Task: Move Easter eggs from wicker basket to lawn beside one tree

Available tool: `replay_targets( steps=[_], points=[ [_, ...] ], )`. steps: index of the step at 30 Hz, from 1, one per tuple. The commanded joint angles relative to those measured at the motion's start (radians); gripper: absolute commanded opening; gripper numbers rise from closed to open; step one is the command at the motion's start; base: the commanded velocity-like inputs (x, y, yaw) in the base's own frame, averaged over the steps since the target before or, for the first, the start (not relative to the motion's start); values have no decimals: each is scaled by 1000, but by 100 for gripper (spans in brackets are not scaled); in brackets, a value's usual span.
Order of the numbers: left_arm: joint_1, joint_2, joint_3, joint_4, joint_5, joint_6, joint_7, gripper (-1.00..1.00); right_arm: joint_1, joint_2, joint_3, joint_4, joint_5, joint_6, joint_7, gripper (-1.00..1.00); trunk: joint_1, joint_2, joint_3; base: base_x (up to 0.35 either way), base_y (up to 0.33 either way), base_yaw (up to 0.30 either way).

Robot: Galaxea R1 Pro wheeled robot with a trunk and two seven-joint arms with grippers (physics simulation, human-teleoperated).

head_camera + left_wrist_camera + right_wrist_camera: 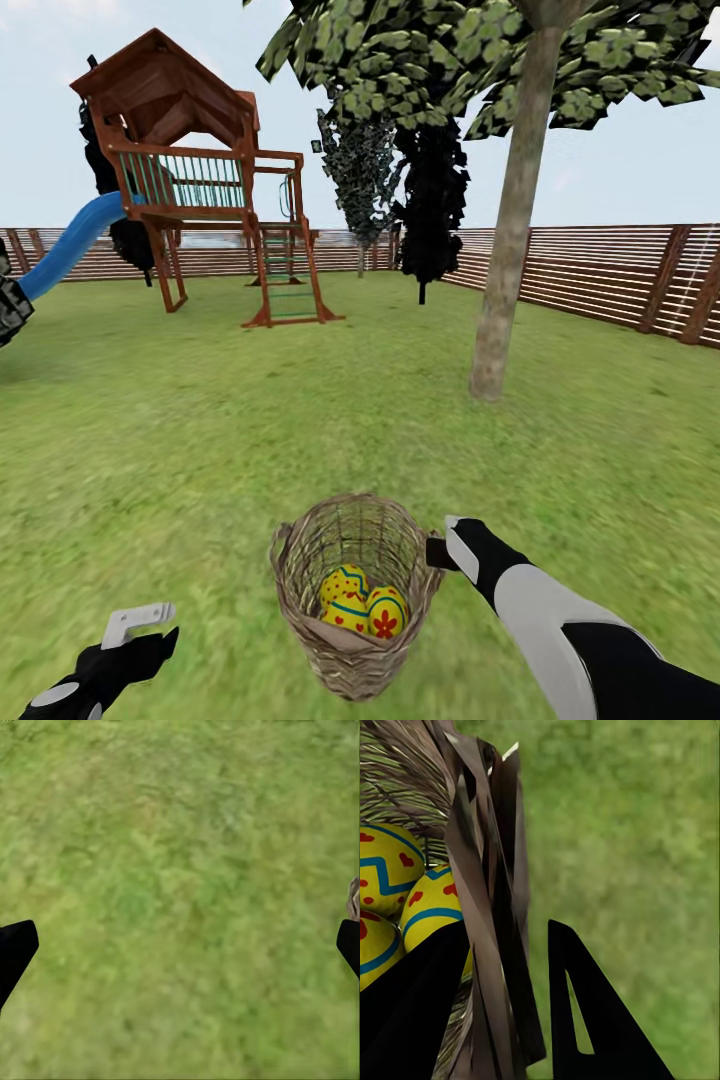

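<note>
The wicker basket is held above the lawn just in front of me. Three yellow Easter eggs with blue zigzags and red marks lie inside it. My right gripper is at the basket's right rim. In the right wrist view its fingers straddle the wicker wall, one inside beside the eggs, one outside, pressed on the weave. My left gripper hangs open over bare grass left of the basket, fingertips far apart. The thick grey-beige tree rises a short way beyond the basket, to the right.
A wooden playset with a blue slide stands far left. A near-black tree and a slim grey-green tree stand at the back. A brown slatted fence bounds the yard. Open grass lies between basket and trunk.
</note>
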Motion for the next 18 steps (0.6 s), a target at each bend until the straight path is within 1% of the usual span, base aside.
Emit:
replay_targets(
  steps=[1, 18],
  points=[
    [0, 0, 1, -2, -1, 5, -4, 100, -1, 1, -10, -2, -17, 2, -7, -100, 1, 0, -1, 313, 88, 0],
    [0, 0, 1, -2, -1, 4, -4, 100, -1, 1, -10, -2, -17, 2, -7, -100, 1, 0, -1, 313, 88, 0]
  ],
)
